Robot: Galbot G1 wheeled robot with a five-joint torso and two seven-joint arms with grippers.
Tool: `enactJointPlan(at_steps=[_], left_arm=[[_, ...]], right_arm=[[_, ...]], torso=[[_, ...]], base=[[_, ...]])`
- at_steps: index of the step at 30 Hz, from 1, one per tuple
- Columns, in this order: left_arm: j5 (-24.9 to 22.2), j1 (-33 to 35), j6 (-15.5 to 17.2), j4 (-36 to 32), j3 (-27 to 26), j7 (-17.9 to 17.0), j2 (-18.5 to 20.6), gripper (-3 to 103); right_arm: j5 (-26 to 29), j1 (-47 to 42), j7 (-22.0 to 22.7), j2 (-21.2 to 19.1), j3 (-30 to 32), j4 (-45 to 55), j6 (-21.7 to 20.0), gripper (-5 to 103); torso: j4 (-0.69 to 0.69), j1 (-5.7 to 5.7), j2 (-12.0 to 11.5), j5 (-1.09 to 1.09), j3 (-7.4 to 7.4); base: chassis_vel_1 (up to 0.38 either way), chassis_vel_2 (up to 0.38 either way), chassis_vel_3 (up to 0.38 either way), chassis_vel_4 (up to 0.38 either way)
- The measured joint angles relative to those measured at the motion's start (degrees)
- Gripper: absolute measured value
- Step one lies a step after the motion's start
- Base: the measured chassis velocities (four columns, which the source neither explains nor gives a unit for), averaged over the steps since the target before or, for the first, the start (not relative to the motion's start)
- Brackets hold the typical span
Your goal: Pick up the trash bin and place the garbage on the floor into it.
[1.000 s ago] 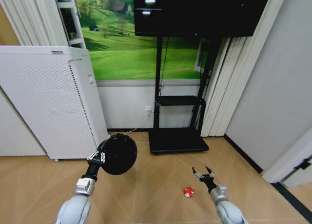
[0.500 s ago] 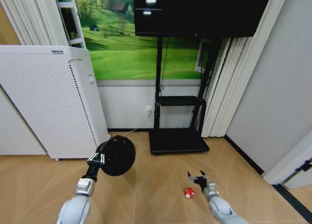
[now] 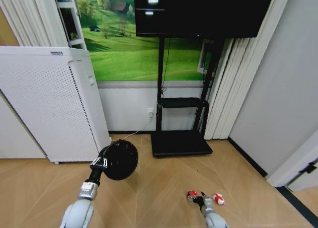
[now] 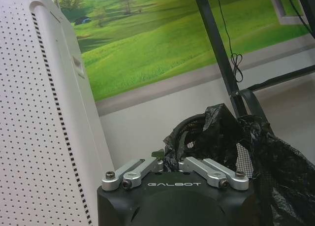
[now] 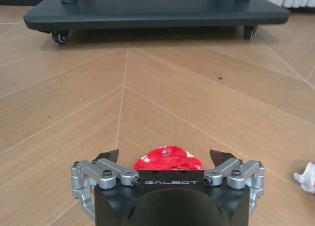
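While the left gripper (image 4: 169, 163) pinches the trash bin (image 3: 119, 159) aloft by its rim, the right gripper (image 5: 167, 158) straddles a red wrapper (image 5: 167, 159) on the floor (image 5: 197, 103), fingers spread; closing comes next, probably after lowering slightly.

Looks like a staged living-room corner, maybe a demo room: herringbone wood floor (image 3: 149, 193), a big TV (image 3: 203, 12) on a wheeled black stand (image 3: 181, 143), a tall white air purifier (image 3: 49, 104), a green meadow wall mural (image 3: 134, 54), pale curtains (image 3: 223, 89)
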Motion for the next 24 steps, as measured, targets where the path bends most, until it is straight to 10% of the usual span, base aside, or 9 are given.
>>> enactJointPlan(at_steps=[24], left_arm=[[0.82,-0.59,-0.67,1.38,0.62,-0.03,-0.38,7]], right_arm=[[-2.30,4.16,1.77,2.90,1.25,-10.41,0.40,103]], torso=[[-0.01,0.00,0.00,-0.01,0.00]], base=[[0.000,0.000,0.000,0.000]])
